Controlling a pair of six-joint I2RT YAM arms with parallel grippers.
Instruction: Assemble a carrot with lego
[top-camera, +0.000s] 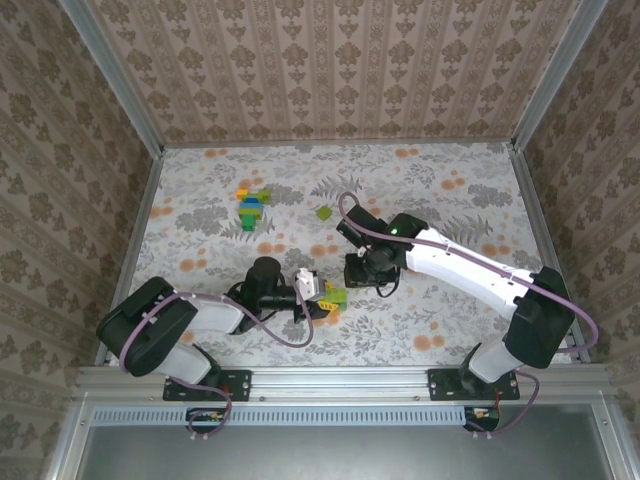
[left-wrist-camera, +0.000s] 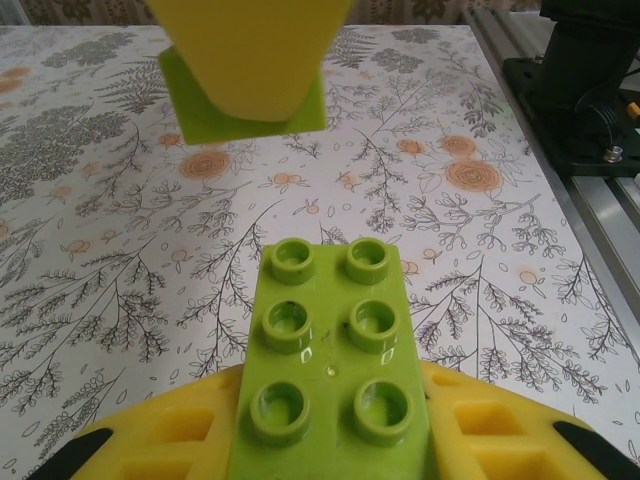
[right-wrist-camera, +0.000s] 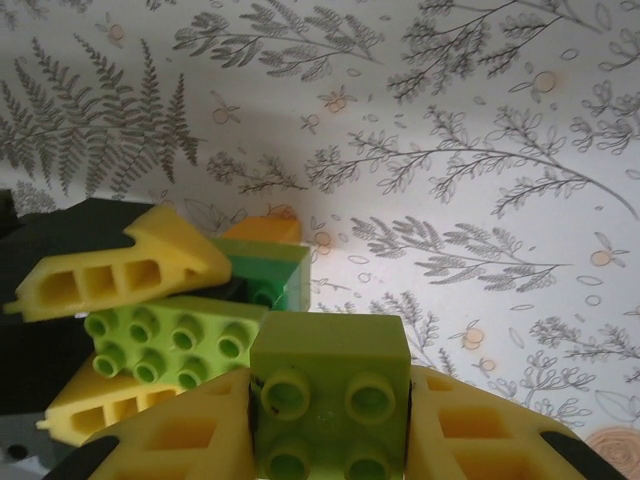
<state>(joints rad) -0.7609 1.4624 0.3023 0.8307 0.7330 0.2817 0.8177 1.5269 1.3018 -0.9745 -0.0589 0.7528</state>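
Left wrist view: the left gripper (left-wrist-camera: 330, 430) is clamped narrow on a lime eight-stud brick (left-wrist-camera: 330, 330), studs toward the camera. Just ahead of it hangs a yellow finger (left-wrist-camera: 250, 50) of the other arm, with a lime underside against it.
Right wrist view: the right gripper (right-wrist-camera: 330, 430) is pinched on a lime four-stud brick (right-wrist-camera: 330, 350). To its left the eight-stud brick sits between two yellow fingers. A dark green brick (right-wrist-camera: 270, 275) and an orange brick (right-wrist-camera: 262, 230) lie just behind; I cannot tell whether they are joined to it.
Top external view: both grippers are close together over the bench (top-camera: 450, 200). Well beyond the left gripper, toward the back wall, stand a yellow-green-blue stack (top-camera: 250, 208) and a loose lime brick (top-camera: 325, 212).
Room: bare flowered bench lies on every side of the two grippers, and the side and back walls are well apart from them.
Edges: the metal rail (left-wrist-camera: 600, 230) and a black arm base (left-wrist-camera: 575, 80) lie to the right of the left gripper.
Held bricks: close together; whether they touch I cannot tell.
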